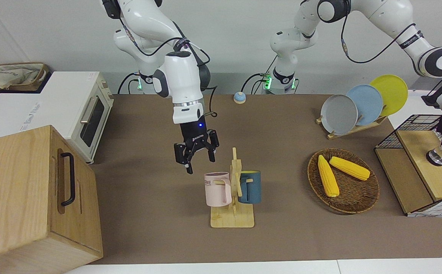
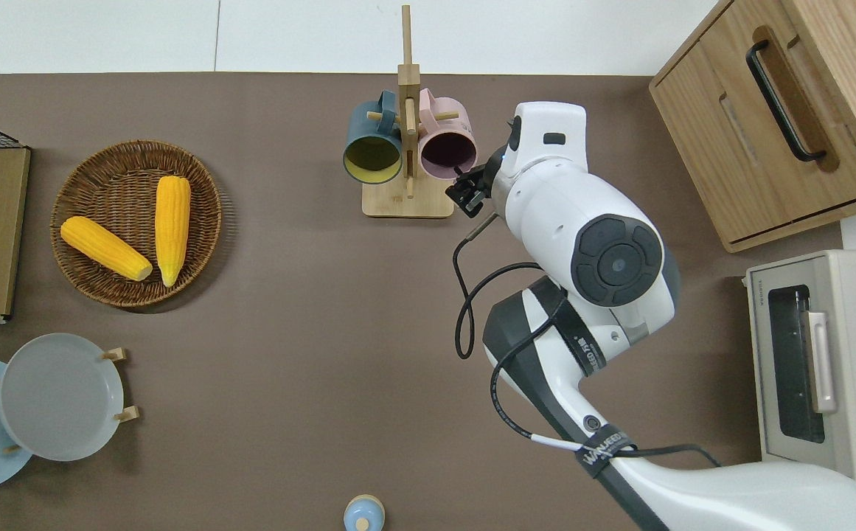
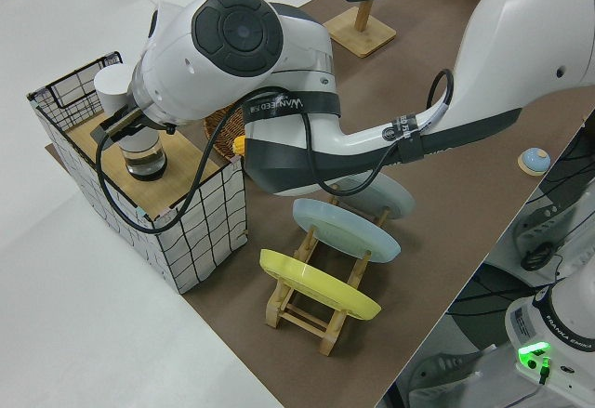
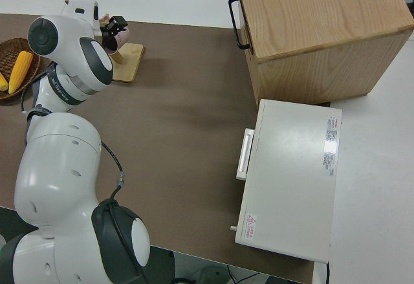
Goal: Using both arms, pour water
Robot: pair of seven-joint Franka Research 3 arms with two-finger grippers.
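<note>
A pink mug and a dark blue mug hang on a wooden mug rack mid-table. My right gripper hovers open and empty just beside the pink mug, toward the right arm's end. My left gripper is directly above a tall jar with a white upper part and a clear lower part that stands on the wooden lid of a wire basket. I cannot tell whether it touches the jar. No water can be made out.
A wicker basket holds two corn cobs. Plates lean in a plate rack nearer the robots. A wooden cabinet and a toaster oven stand at the right arm's end. A small blue bell sits by the arm bases.
</note>
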